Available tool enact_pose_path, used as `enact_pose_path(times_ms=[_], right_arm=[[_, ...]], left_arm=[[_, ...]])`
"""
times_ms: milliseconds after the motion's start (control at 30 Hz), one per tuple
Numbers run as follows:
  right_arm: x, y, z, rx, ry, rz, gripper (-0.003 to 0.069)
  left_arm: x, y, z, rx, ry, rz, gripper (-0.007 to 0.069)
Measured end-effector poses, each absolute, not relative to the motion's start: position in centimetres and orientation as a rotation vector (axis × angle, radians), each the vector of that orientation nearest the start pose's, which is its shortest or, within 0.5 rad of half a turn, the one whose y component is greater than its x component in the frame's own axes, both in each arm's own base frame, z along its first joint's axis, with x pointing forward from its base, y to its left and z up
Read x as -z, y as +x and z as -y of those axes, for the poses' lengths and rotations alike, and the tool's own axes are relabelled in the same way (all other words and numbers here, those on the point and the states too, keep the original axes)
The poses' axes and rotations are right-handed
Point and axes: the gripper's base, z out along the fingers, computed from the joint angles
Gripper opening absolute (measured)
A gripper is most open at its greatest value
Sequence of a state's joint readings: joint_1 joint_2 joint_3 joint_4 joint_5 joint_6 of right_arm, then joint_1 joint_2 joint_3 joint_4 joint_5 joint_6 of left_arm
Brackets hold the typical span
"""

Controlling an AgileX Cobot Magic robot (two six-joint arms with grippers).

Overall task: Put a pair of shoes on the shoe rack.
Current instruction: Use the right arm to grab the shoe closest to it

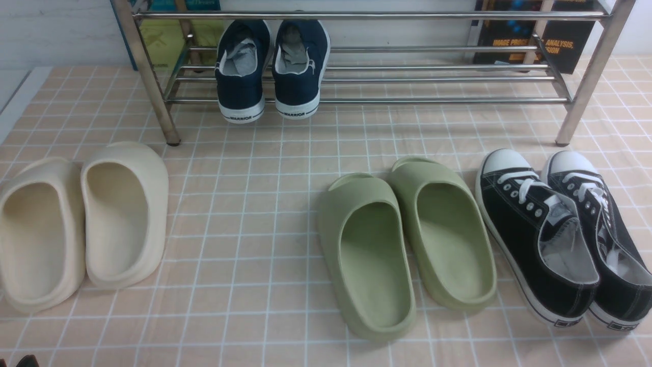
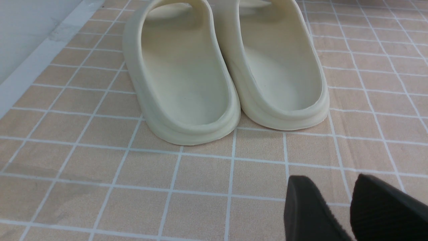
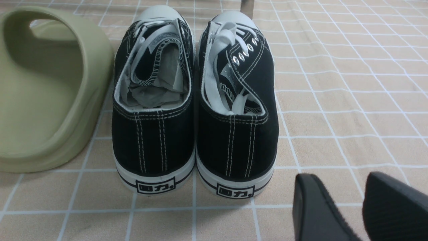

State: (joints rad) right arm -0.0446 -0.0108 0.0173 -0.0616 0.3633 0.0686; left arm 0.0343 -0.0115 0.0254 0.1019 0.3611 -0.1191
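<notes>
Take the pair of shoes (image 1: 560, 244), lower right in front view, by the firmer heels: probably light, soft canvas; right gripper (image 3: 341, 182) half-parted, empty.

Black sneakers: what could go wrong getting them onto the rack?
1. The black sneakers touch each other and the green slipper lies close beside them, so the open right gripper may bump a neighbour.
2. The rack is only spaced bars; a shoe set down crooked could tip between them.
</notes>
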Motion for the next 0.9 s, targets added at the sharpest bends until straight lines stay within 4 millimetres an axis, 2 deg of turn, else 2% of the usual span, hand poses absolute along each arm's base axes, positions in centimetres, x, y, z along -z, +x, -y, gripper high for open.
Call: enact_pose_path(times_ms=[600,900], right_arm=[[-17.53,5.26,0.44,0.045,0.066,-1.852,0.0239],[-17.55,5.23,0.83,0.162,-0.008,-1.853,0.0239]], left_arm=[[-17.29,5.27,-0.51,-0.041,-0.079,-1.855,0.0238],[-17.29,5.27,-0.51,-0.041,-0.079,-1.855,0.0238]])
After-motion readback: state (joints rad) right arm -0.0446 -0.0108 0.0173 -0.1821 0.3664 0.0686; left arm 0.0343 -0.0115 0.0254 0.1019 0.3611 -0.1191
